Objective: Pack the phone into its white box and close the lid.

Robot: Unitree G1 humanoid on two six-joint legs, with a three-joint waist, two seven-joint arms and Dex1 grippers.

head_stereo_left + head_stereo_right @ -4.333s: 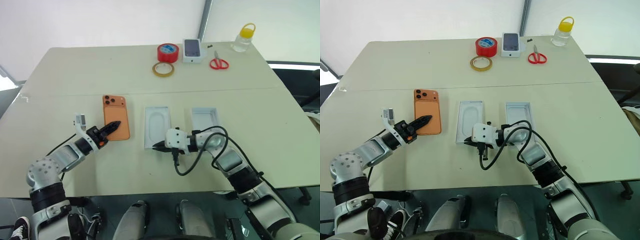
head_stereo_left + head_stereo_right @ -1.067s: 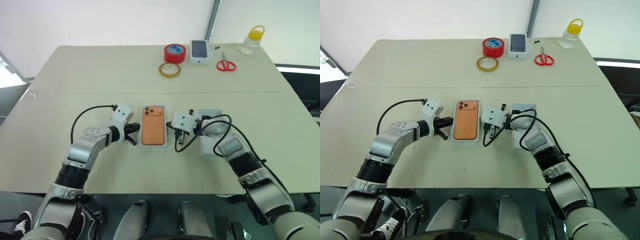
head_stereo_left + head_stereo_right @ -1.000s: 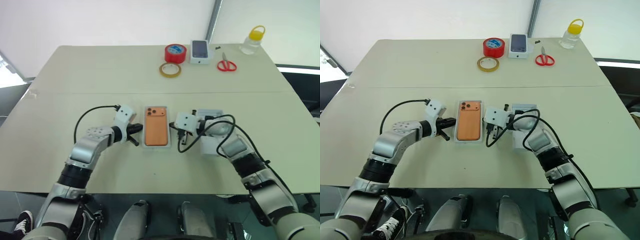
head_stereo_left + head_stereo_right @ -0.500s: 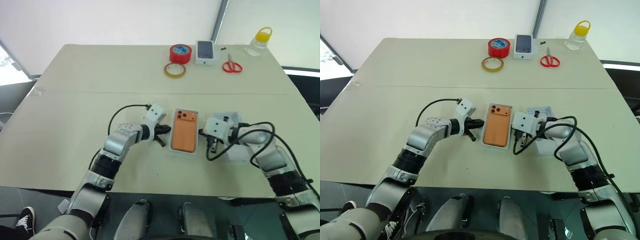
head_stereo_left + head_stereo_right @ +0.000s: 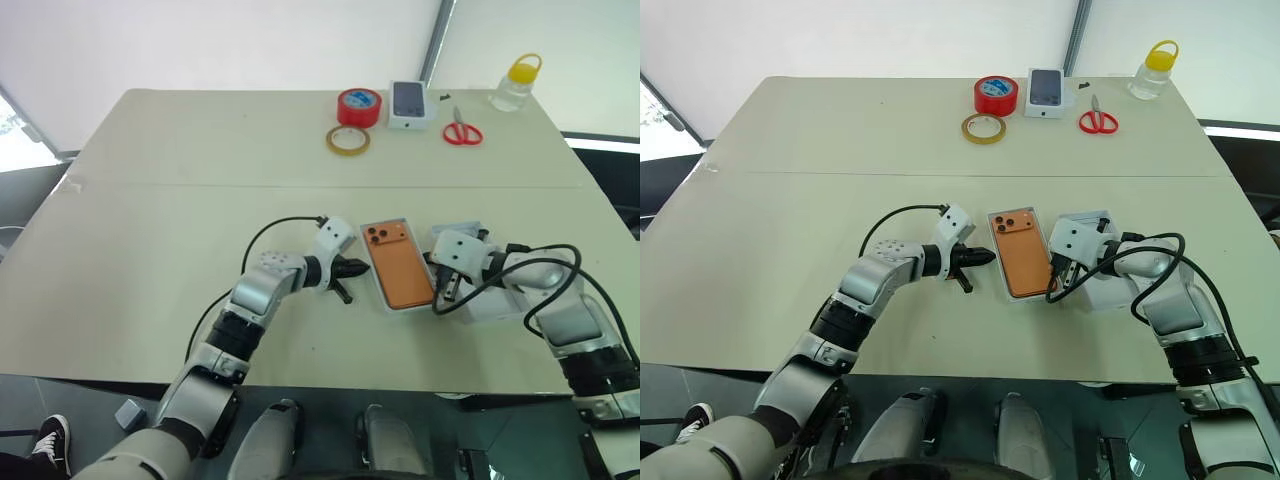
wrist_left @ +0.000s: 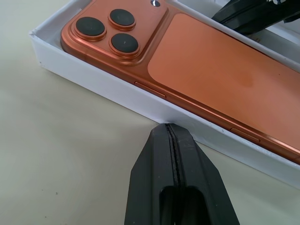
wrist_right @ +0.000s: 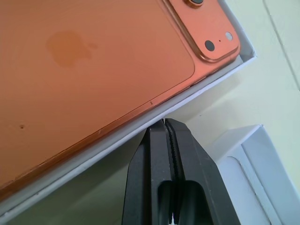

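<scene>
The orange phone (image 5: 398,264) lies back up inside the white box (image 6: 117,92), near the table's front middle. My left gripper (image 5: 353,268) is shut, with its tip against the box's left long wall, as the left wrist view shows (image 6: 169,127). On the box's right side my right gripper (image 5: 1052,281) is shut too, its tip (image 7: 165,123) at the box's right wall. The lid (image 5: 1107,291) lies just right of the box, open side up, partly under my right wrist.
Along the far edge stand a red tape roll (image 5: 361,105), a yellowish tape ring (image 5: 347,140), a small box printed with a phone picture (image 5: 411,104), red scissors (image 5: 463,133) and a yellow-capped bottle (image 5: 516,82). The table's front edge is close in front of the box.
The phone, earlier loose on the table, now lies in the box. Over the last second both shut grippers and the box between them slid right toward the lid, and the box turned slightly.
</scene>
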